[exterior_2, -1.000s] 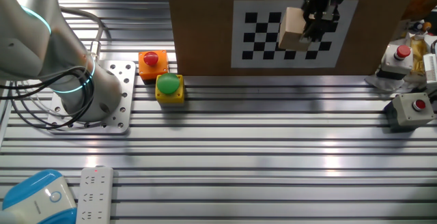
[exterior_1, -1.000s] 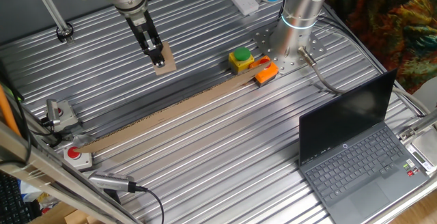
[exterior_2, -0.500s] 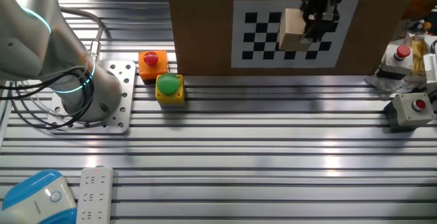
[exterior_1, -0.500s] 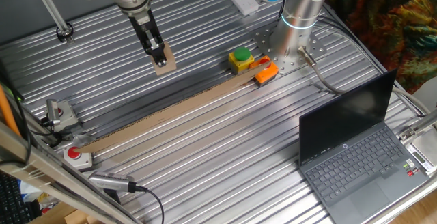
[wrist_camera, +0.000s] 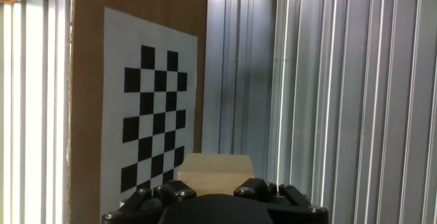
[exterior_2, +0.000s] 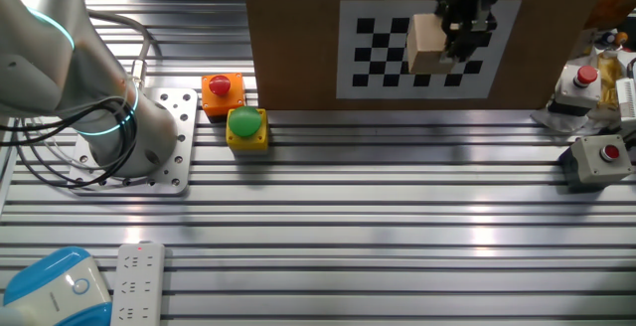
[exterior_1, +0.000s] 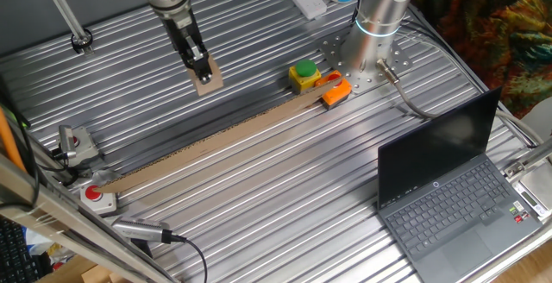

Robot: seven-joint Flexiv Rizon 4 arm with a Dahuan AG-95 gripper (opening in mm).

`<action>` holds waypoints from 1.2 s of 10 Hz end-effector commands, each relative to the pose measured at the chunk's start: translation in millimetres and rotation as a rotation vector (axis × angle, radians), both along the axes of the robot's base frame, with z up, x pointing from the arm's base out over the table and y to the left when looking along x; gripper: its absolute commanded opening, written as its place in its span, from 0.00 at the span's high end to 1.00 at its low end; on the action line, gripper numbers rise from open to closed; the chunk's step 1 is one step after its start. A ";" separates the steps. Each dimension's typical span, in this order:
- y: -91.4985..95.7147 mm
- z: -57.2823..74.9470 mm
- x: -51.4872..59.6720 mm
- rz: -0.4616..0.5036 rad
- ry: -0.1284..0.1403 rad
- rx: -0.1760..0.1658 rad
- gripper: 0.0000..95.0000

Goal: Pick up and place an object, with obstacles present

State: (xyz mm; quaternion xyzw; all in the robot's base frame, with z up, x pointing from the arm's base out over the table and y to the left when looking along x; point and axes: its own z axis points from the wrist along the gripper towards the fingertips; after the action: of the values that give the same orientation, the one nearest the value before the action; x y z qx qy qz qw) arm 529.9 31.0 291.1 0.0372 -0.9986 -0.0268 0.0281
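While the arm reaches over the far side of the ribbed metal table (exterior_1: 259, 188), the pincer (exterior_1: 200, 66) has its two dark fingers closed on the small tan block (exterior_1: 207, 79), which sticks out just below the fingertips and looks to hang well above the table rather than rest on it. From the other fixed view the block (exterior_2: 427, 44) shows to the left of the pincer (exterior_2: 459, 40), in front of the checkerboard sheet (exterior_2: 388, 53) on the upright cardboard strip (exterior_2: 298, 48). In the hand view the block (wrist_camera: 214, 171) sits just ahead of the pincer's body, with the strip (wrist_camera: 136, 46) to its left. To one side of the pincer, by the strip's end, a yellow box with a green button (exterior_1: 304, 74) and an orange piece (exterior_1: 336, 91) stand near the arm's base.
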 end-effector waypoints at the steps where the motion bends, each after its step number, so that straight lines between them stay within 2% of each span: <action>1: 0.1 -0.1 1.3 0.010 -0.014 -0.003 1.00; 2: 0.1 -0.1 1.3 0.012 -0.014 -0.004 1.00; 6: 0.1 -0.1 1.3 0.021 -0.046 -0.014 1.00; 10: 0.1 -0.1 1.3 0.020 -0.047 -0.008 1.00; 12: 0.1 -0.1 1.3 0.019 -0.039 -0.004 1.00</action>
State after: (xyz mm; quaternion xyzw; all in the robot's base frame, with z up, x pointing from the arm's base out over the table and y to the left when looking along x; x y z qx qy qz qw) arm 530.4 30.6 290.5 0.0473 -0.9986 -0.0237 0.0094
